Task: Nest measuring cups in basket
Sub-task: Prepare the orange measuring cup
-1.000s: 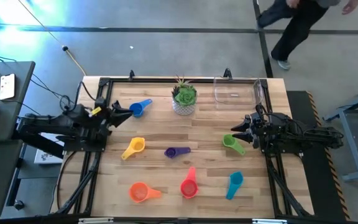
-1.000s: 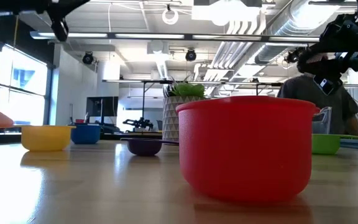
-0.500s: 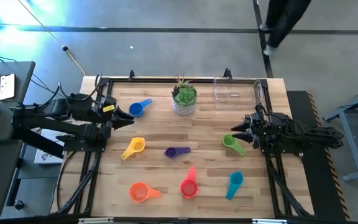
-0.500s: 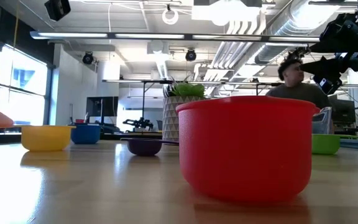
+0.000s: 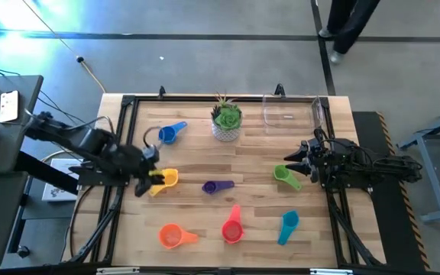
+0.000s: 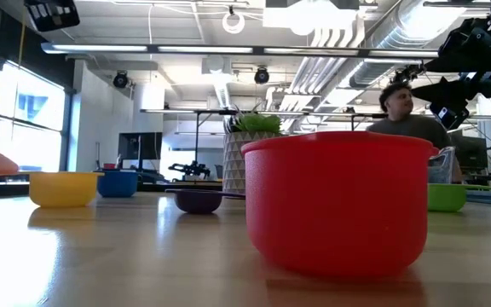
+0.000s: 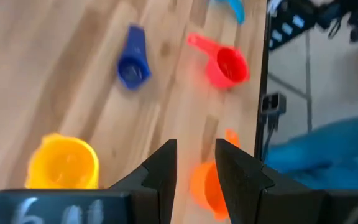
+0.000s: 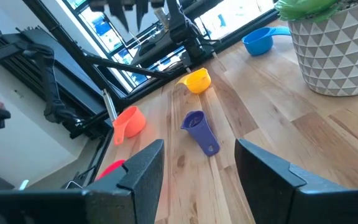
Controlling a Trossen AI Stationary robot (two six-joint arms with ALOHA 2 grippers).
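1. Broadly, the wooden worktop (image 5: 235,164) carries everything, with seven cups spread loosely over it, none of them touching.
2. Next in size, the left arm reaches in from the worktop's left edge; the left gripper (image 5: 145,183) sits just beside the yellow cup (image 5: 165,180), on that cup's left. In the left wrist view its fingers (image 7: 165,167) stand a narrow gap apart and hold nothing.
3. On the other side, the right arm waits at the right edge, and the right gripper (image 5: 292,162) hangs just above and beside the green cup (image 5: 285,176). In the right wrist view its fingers (image 8: 143,167) are about half open, with nothing between them.
4. At the far right corner stands the basket (image 5: 290,111), clear-walled and with no cup in it.
5. Left of the basket, a white pot (image 5: 225,126) with a green plant stands at the middle of the far edge.
6. Nearest the front edge lie the orange cup (image 5: 172,235), the red-pink cup (image 5: 232,227) and the teal cup (image 5: 288,227), in a row from left to right.
7. Towards the far left sits the blue cup (image 5: 169,133), well apart from the basket.
8. Smallest, the purple cup (image 5: 217,186) lies mid-worktop, between the yellow cup and the green cup.
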